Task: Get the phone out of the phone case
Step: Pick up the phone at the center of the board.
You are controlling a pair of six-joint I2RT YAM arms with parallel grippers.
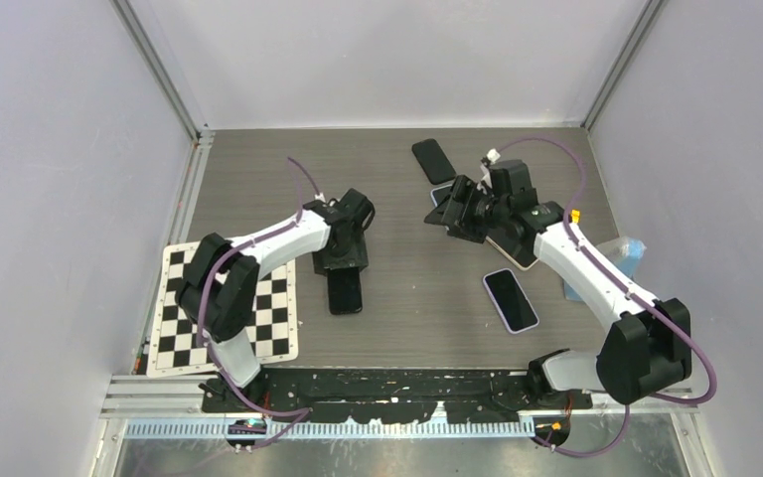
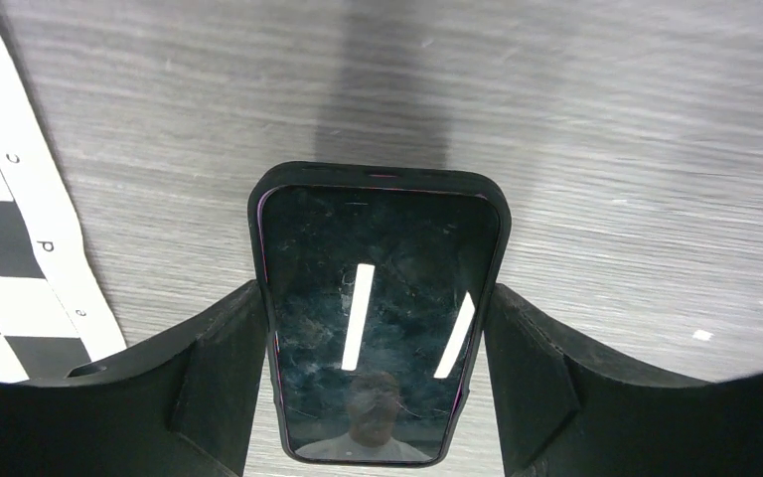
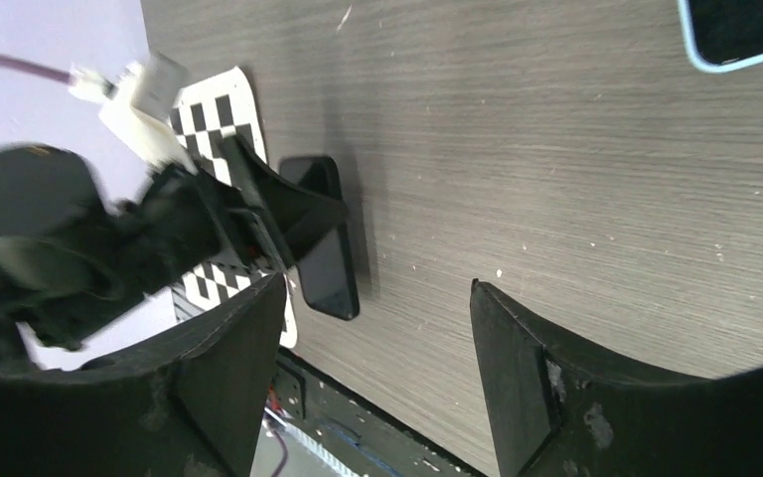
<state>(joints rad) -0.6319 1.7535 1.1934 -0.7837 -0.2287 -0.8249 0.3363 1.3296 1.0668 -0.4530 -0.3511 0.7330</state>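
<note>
You are looking at a grey tabletop (image 2: 606,119) with the phone (image 2: 358,258) lying face up, screen dark, inside its black case (image 2: 378,174), just beside a checkerboard sheet (image 1: 184,308) on the left half. Your left fingers (image 2: 209,358) are straddling the long sides of the case, set wide and sitting right against its edges. Whether they are actually pressing on it or only touching, you cannot tell from here. Your right fingers (image 3: 228,378) are hanging apart over bare wood on the right half, holding nothing, with their camera looking across at the left arm and the phone. Other phones (image 1: 511,299) are lying near the right arm and are not being touched. By the look of it, you are working on the first step, getting hold of the case; the phone is sitting fully seated and nothing is peeled back yet. The next move is probably bringing the hands together, with the right fingers taking hold of the cased phone as the left ones let go.
</note>
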